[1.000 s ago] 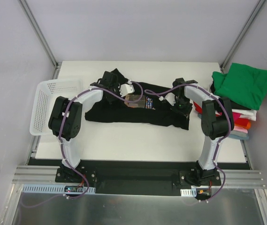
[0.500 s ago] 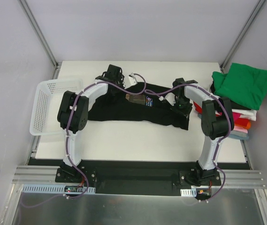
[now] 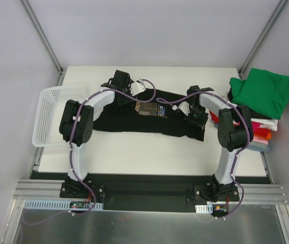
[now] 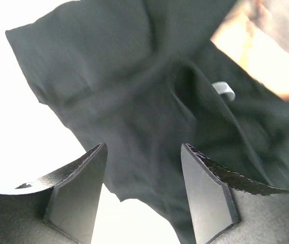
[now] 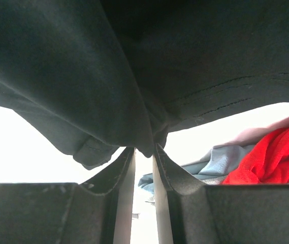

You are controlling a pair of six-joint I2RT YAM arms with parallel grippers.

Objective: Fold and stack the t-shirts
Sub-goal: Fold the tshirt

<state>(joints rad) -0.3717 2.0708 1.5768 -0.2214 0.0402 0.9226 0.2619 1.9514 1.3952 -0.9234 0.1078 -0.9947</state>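
Left pincer (image 4: 143,157) spread, empty, above left end of black t-shirt (image 3: 134,122), which lies lengthwise across mid worktop (image 3: 149,152), print facing up. Right pincer (image 5: 143,152) pinching a fold at its right end. Folded stack (image 3: 263,96), green on top, at worktop's right edge

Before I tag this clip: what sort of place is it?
Probably a lab test cell, not a home: a white table boxed in by plain panels, a left arm and right arm bolted to a metal rail, and a stack of folded t-shirts at one side.
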